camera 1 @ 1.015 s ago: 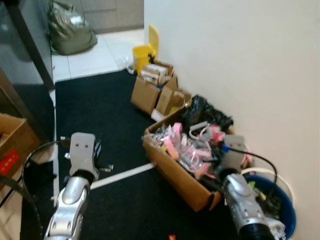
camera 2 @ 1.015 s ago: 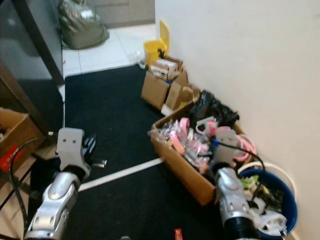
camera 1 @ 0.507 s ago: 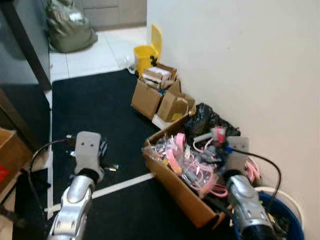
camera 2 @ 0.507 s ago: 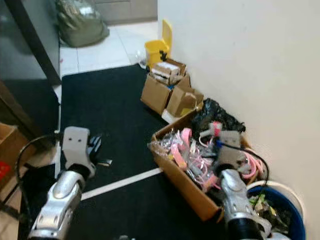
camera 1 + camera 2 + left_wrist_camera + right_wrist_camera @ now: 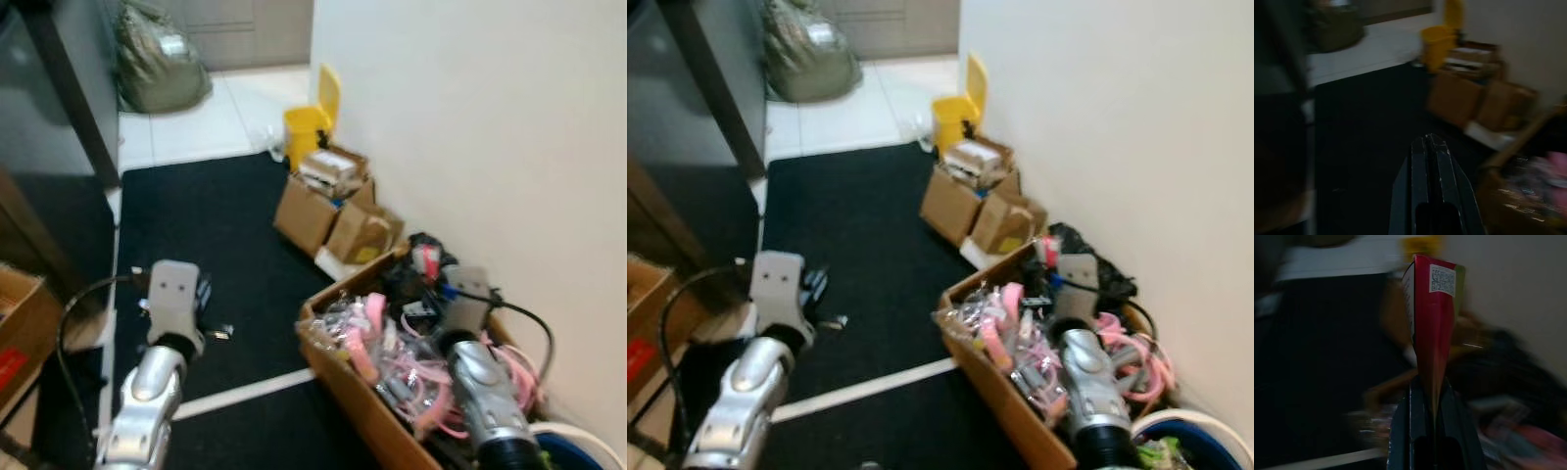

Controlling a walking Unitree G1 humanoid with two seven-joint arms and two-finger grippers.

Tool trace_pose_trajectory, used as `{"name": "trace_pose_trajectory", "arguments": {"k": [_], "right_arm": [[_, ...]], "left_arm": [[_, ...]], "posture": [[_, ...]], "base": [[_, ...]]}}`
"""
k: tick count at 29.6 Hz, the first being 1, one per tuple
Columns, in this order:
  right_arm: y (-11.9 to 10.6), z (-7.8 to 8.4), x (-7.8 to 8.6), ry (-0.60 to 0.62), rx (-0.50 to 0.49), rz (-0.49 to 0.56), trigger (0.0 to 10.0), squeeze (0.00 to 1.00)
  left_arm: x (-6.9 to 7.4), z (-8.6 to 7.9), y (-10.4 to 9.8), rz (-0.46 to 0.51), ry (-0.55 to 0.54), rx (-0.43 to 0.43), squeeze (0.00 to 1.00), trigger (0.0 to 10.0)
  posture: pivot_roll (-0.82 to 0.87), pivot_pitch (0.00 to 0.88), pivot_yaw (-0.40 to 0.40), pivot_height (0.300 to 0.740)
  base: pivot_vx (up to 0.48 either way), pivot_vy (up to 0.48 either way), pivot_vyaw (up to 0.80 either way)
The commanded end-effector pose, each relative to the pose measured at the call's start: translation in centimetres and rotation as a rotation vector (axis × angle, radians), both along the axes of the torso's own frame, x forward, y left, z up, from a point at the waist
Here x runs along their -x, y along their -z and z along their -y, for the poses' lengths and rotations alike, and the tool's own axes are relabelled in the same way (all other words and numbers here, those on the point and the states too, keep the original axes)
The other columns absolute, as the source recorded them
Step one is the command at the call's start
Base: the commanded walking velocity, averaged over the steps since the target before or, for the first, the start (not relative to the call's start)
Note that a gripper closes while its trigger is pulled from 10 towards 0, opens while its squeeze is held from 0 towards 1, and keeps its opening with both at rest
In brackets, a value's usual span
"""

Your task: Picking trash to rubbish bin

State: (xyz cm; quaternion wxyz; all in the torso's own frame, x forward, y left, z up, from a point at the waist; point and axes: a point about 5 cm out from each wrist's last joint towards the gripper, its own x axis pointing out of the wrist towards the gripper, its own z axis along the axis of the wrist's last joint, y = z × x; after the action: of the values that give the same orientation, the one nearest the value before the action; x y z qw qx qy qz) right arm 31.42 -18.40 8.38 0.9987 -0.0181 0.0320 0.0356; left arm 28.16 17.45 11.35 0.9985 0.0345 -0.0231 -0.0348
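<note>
One red carton (image 5: 1432, 328), apparently flattened, sits clamped in the right gripper (image 5: 1434, 396); keep that grip firm until over the yellow bin, left gripper (image 5: 1431, 147) closed empty.

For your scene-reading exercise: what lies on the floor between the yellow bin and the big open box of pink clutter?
In the left eye view, two small cardboard boxes stand along the wall between the yellow bin and the big box.

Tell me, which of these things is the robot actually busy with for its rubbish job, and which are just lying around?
For the job:
- right gripper, shut on a red carton
- yellow bin by the wall
- left gripper, shut and empty

Just lying about:
- big cardboard box of pink clutter
- small cardboard boxes
- blue bucket
- green sack
</note>
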Motion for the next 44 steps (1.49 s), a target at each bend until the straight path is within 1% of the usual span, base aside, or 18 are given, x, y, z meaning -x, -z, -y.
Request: {"name": "trace_pose_trajectory", "arguments": {"k": [1, 6, 11, 22, 24, 26, 32, 35, 37, 44], "right_arm": [[0.5, 0.83, 0.41, 0.02, 0.017, -0.018, 10.0, 0.0], [0.61, 0.94, 0.46, 0.024, 0.018, -0.022, 10.0, 0.0], [0.77, 1.23, 0.58, 0.047, -0.023, -0.027, 10.0, 0.0], [0.91, 1.41, 0.73, 0.056, -0.014, -0.033, 10.0, 0.0], [0.95, 1.42, 0.74, 0.046, 0.015, -0.037, 10.0, 0.0], [0.99, 1.39, 0.74, 0.042, 0.014, -0.042, 10.0, 0.0], [0.81, 1.05, 0.64, 0.029, 0.019, -0.032, 10.0, 0.0], [0.78, 1.02, 0.64, 0.029, 0.015, -0.03, 10.0, 0.0], [0.79, 1.0, 0.63, 0.032, -0.007, -0.03, 10.0, 0.0], [0.6, 0.99, 0.51, 0.032, -0.011, -0.023, 10.0, 0.0]], "left_arm": [[0.25, 0.02, 0.38, -0.016, 0.001, -0.006, 0.0, 10.0], [0.27, 0.03, 0.38, -0.016, 0.0, -0.006, 0.0, 10.0], [0.25, 0.13, 0.42, -0.022, -0.005, 0.007, 0.0, 10.0], [0.22, 0.22, 0.33, -0.023, 0.0, -0.01, 0.0, 10.0], [0.2, 0.24, 0.35, -0.024, 0.002, -0.015, 0.0, 10.0], [0.19, 0.26, 0.38, -0.027, 0.002, -0.019, 0.0, 10.0], [0.26, -0.09, 0.65, -0.035, -0.025, -0.019, 0.0, 10.0], [0.31, -0.18, 0.66, -0.035, -0.025, -0.018, 0.0, 10.0], [0.39, -0.21, 0.59, -0.037, -0.02, -0.006, 0.0, 10.0], [0.36, -0.14, 0.57, -0.042, -0.015, -0.014, 0.0, 10.0]], "posture": [[0.05, 0.138, -0.005, 0.74], [0.05, 0.14, -0.005, 0.74], [0.05, 0.144, -0.002, 0.74], [0.05, 0.144, 0.001, 0.74], [0.05, 0.143, 0.002, 0.74], [0.05, 0.143, 0.002, 0.74], [0.05, 0.134, 0.004, 0.74], [0.05, 0.134, 0.004, 0.74], [0.06, 0.127, -0.001, 0.74], [0.06, 0.118, -0.001, 0.74]], "base": [[0.326, 0.0, 0.8], [0.319, 0.0, 0.8], [0.0, 0.0, 0.0], [0.0, 0.0, 0.0], [0.0, 0.0, 0.0], [0.0, 0.0, 0.0], [0.0, 0.0, 0.8], [0.0, 0.0, 0.8], [0.0, 0.0, 0.8], [0.0, 0.0, 0.8]]}}
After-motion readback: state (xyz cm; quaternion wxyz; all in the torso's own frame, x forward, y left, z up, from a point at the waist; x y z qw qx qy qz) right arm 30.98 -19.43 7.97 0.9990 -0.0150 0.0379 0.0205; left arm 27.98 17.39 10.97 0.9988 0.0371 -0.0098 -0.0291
